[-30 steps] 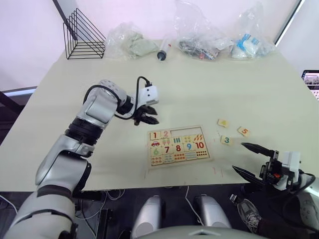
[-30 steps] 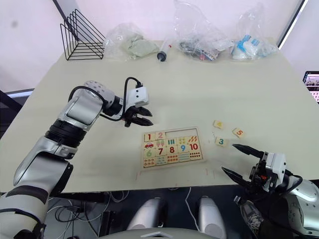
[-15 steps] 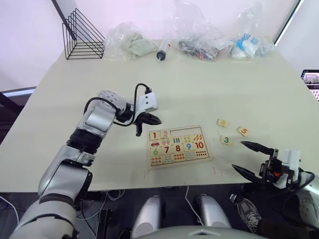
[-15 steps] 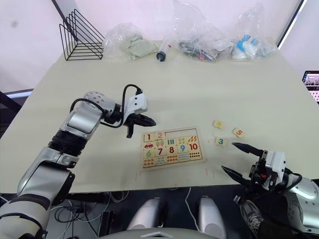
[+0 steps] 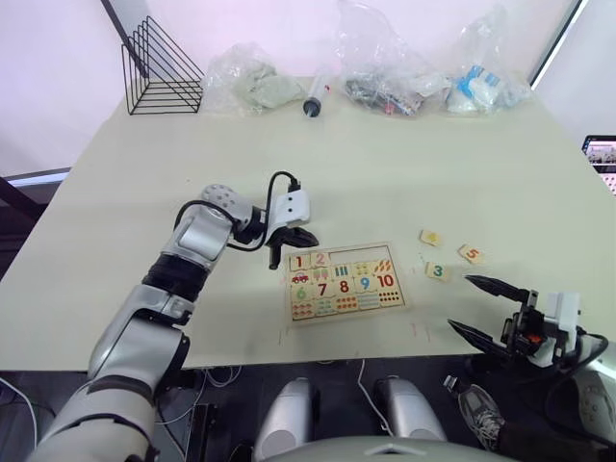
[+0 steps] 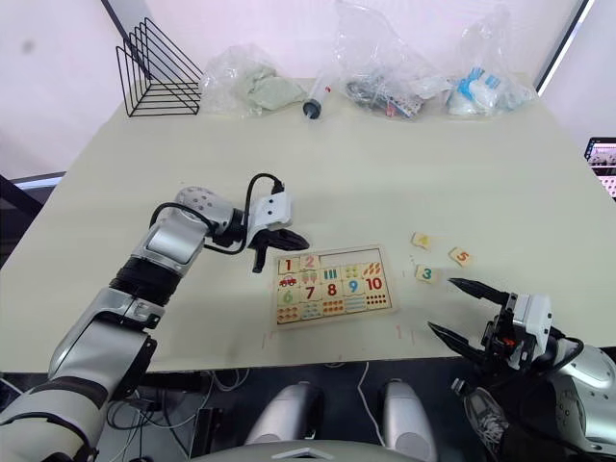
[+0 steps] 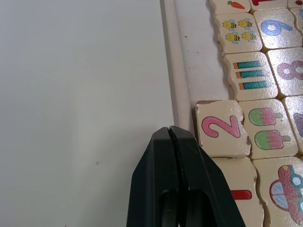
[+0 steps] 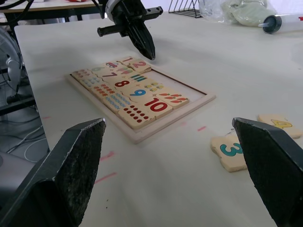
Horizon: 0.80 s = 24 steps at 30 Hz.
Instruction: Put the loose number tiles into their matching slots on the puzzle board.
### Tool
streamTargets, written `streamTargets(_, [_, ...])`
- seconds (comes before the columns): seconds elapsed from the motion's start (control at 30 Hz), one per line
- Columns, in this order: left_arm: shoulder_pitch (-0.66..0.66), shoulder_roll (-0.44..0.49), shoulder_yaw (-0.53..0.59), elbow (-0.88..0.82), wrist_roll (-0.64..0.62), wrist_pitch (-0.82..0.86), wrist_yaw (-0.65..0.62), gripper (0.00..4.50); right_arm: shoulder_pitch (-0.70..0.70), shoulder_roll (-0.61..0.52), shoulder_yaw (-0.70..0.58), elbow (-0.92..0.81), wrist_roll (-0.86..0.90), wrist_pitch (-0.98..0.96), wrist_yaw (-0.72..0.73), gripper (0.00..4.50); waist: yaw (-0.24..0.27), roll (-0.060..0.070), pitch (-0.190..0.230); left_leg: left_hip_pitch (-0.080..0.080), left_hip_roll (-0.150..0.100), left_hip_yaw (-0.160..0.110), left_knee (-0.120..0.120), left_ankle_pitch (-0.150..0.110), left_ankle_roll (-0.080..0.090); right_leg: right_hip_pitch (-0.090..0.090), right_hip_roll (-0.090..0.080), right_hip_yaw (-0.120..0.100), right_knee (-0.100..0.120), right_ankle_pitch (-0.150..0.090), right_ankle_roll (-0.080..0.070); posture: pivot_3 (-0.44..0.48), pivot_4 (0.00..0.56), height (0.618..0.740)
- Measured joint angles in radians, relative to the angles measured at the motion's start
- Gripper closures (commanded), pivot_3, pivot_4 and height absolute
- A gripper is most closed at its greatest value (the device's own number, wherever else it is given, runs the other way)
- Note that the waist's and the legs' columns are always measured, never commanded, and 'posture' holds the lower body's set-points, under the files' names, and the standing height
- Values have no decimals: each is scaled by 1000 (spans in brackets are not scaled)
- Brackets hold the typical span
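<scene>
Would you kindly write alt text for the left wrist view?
The left hand, black fingers shut, hovers at the raised rim of the pale-wood puzzle board, next to the pink number 2 tile. Bare slots lie beyond it.

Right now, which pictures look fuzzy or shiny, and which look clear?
Left wrist view: the left gripper is soft up close, the 2 tile sharp with a pale sheen. Right wrist view: its own fingers loom blurred, the puzzle board crisper. Eye views: even light, faint shadows.

Board (image 5: pixel 345 306) tiles: 1, 2, 6, 7, 8, 9, 10 are read.
Loose tiles: 3 (image 5: pixel 438 272), 4 (image 8: pixel 280 126), 5 (image 5: pixel 471 254).
</scene>
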<state>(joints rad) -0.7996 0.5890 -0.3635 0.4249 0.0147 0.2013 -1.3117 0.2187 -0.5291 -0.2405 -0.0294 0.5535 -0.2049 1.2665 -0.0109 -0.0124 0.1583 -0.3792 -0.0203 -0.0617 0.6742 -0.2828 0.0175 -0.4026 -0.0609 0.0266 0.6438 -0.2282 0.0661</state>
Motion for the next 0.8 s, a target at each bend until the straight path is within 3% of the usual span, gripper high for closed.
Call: streamTargets(0.8, [3, -12, -1, -3, 21, -14, -46, 4469, 14, -1, 0, -10, 1, 0, -8, 0, 0, 0, 0, 0, 0, 0, 0, 0, 0, 0, 0, 0, 0, 0, 0, 0, 150, 740])
